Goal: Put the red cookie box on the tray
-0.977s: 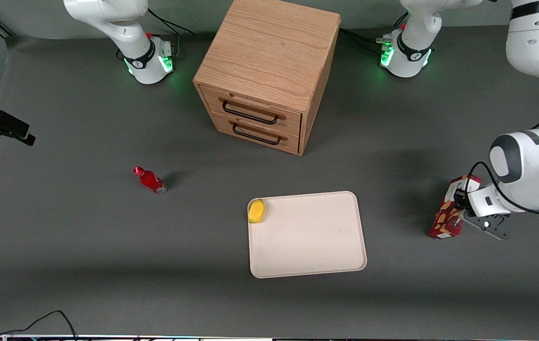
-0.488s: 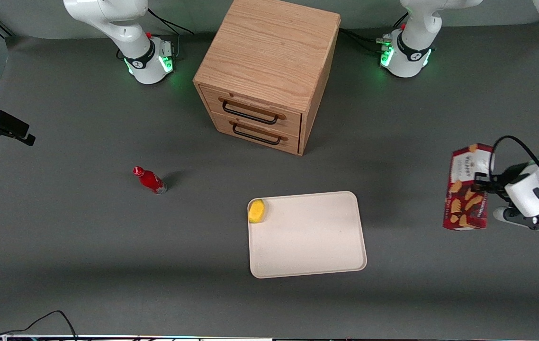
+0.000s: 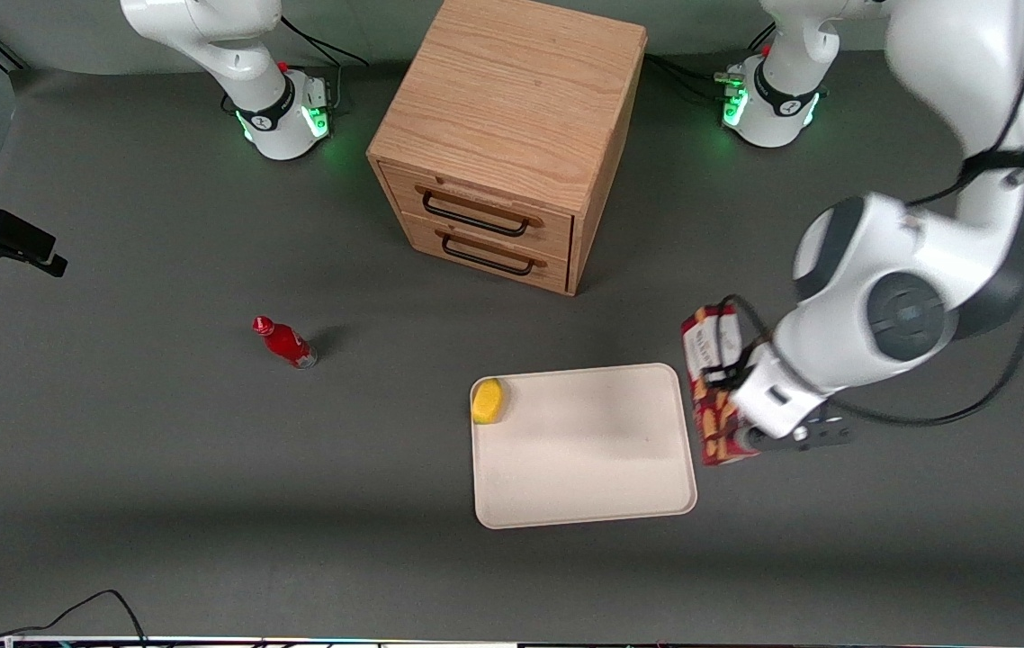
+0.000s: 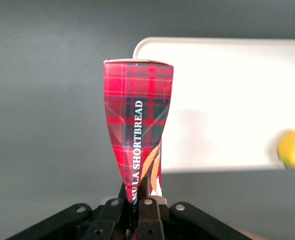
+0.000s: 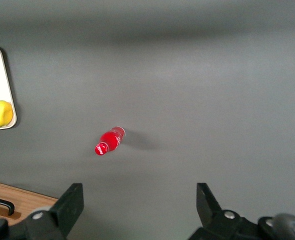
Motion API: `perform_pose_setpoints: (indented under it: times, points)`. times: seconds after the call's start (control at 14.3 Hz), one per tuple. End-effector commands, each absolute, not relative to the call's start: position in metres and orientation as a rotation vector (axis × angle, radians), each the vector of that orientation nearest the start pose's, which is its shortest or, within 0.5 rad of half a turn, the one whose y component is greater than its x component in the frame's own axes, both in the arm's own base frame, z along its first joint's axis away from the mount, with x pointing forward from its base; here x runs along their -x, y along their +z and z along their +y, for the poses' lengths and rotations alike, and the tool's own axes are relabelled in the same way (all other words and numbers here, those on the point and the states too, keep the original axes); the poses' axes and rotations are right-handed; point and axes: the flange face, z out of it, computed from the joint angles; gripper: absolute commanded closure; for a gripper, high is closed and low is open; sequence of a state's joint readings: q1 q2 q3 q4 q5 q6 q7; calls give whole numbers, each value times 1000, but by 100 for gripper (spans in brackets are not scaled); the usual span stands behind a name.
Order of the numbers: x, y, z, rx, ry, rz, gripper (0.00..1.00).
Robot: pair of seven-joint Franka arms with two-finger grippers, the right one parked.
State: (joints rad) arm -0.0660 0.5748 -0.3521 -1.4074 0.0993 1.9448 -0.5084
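The red cookie box (image 3: 712, 382) is long, narrow and dark red with cookie pictures. It hangs in the air beside the tray's edge toward the working arm's end. My left gripper (image 3: 730, 389) is shut on it. In the left wrist view the fingers (image 4: 146, 192) pinch the box's (image 4: 137, 135) tartan narrow side, which reads SHORTBREAD. The tray (image 3: 593, 450) is large, flat and cream-white; it also shows in the left wrist view (image 4: 227, 100), partly under the box.
A yellow lemon-like fruit (image 3: 487, 400) lies in a tray corner. A small red bottle (image 3: 285, 342) lies toward the parked arm's end. A wooden two-drawer cabinet (image 3: 507, 135) stands farther from the front camera than the tray.
My left gripper lifted the box off the table, then carried it sideways to the tray's edge. The box went from resting on the table to hanging in the air.
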Motion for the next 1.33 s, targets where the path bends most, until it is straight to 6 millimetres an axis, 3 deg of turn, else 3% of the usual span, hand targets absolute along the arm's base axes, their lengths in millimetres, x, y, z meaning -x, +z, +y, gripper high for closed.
perform_pose_setpoints:
  times: [0.0, 0.14, 0.21, 0.28, 0.49, 0.63, 0.7, 0.84, 0.98, 1.12, 1.26]
  points:
    - [-668, 308, -248, 3190, -53, -204, 100]
    - [-665, 275, -252, 3183, -137, -214, 100]
    - [-665, 269, -252, 3170, -156, -180, 62]
    - [-665, 268, -251, 3154, -156, -163, 1]
    - [-663, 297, -236, 3099, -92, -134, 0]
    - [-654, 348, -213, 3063, 29, 20, 0]
    - [-649, 384, -194, 3080, 90, 88, 0]
    - [-638, 443, -133, 3098, 175, 219, 0]
    - [-622, 484, -73, 3098, 241, 325, 0]
    - [-601, 504, -23, 3098, 268, 442, 0]
    - [-579, 507, 17, 3116, 269, 482, 0]
